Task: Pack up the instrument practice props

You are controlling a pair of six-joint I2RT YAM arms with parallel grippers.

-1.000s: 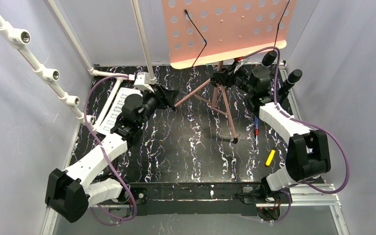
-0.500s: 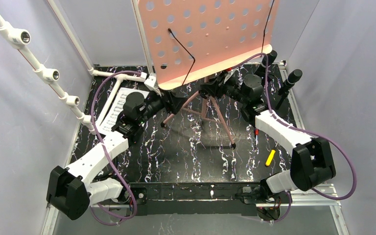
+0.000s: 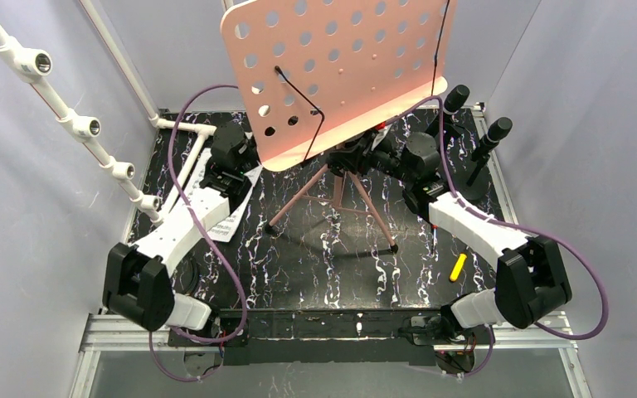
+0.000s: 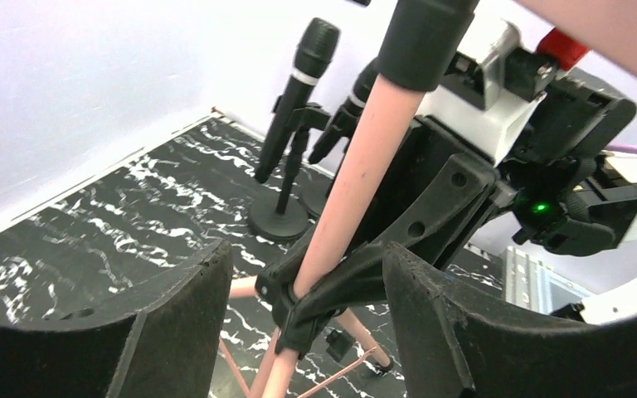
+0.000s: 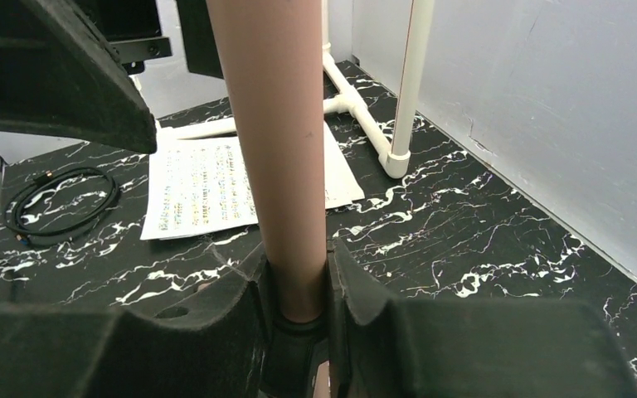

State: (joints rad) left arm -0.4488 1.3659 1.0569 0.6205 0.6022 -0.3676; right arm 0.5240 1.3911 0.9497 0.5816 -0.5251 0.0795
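— Has swung the music desk (image 3: 340, 66) leftward since a second ago; has raised the left claw (image 4: 307, 257) a little.
— Gripping anything there?
— No: gapes wide, empty. Clamps the right claw (image 5: 296, 307) snugly on the pink post (image 5: 274, 124), probably to hold it upright on the bench (image 3: 323, 257) for folding the legs (image 3: 299, 199).
— Microphones (image 3: 489, 137)?
— Stand untouched, far right corner.

The whole table (image 3: 323, 257) is overlooked from high above its near edge. The stand's pink pole (image 4: 355, 170) is framed very closely by both wrist cameras, pointed from opposite sides.
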